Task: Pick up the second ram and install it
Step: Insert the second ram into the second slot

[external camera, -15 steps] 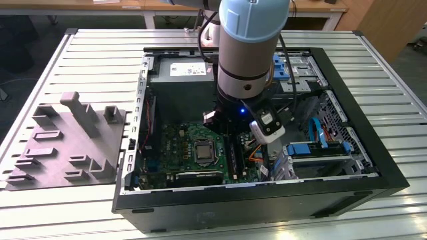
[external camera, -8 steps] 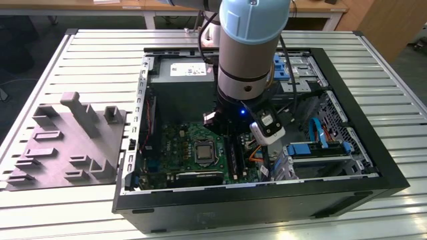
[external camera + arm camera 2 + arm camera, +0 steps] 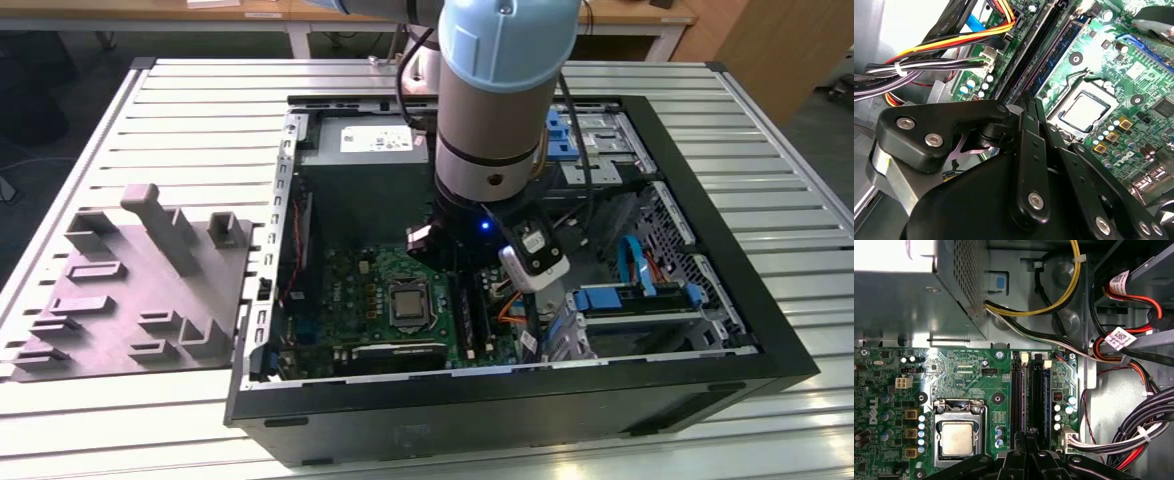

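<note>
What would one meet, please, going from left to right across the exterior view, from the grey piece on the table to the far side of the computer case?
grey moulded fixture → case's left wall → processor socket → black memory slots → blue drive bracket → case's right wall

Open computer case [image 3: 534, 410] on slatted table [image 3: 200, 110]; grey moulded tray [image 3: 134, 290] beside, exterior view's left.

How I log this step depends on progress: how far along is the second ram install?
Done: the arm is inside the open case, and one bluish-green stick stands in the slot row. In hand: the gripper sits low over a neighbouring slot. Left: whether the second ram is seated there, I cannot tell.
</note>
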`<state>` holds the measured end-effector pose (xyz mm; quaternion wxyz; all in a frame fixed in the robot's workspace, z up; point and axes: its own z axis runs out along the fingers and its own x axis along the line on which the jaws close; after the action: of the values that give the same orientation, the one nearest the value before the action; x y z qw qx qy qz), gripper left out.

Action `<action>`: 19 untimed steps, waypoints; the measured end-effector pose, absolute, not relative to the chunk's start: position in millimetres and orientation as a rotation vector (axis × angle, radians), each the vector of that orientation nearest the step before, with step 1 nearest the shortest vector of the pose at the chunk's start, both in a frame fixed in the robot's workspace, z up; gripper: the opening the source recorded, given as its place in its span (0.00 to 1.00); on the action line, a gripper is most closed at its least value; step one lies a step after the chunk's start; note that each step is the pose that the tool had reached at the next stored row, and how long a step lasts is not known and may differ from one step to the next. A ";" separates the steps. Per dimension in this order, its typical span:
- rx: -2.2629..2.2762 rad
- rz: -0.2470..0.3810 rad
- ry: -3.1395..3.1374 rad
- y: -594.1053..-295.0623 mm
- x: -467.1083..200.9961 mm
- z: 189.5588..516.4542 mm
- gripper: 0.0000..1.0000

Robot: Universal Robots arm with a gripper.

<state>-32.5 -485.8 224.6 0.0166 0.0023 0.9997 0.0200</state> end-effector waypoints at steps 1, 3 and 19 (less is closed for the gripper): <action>0.007 0.062 3.108 -485.8 -32.5 224.6 0.12; 0.007 0.062 3.108 -485.8 -32.5 224.6 0.12; 0.023 0.063 3.107 -485.8 -32.6 222.5 0.12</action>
<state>-32.6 -485.8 222.5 0.0167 0.0075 0.9996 0.0201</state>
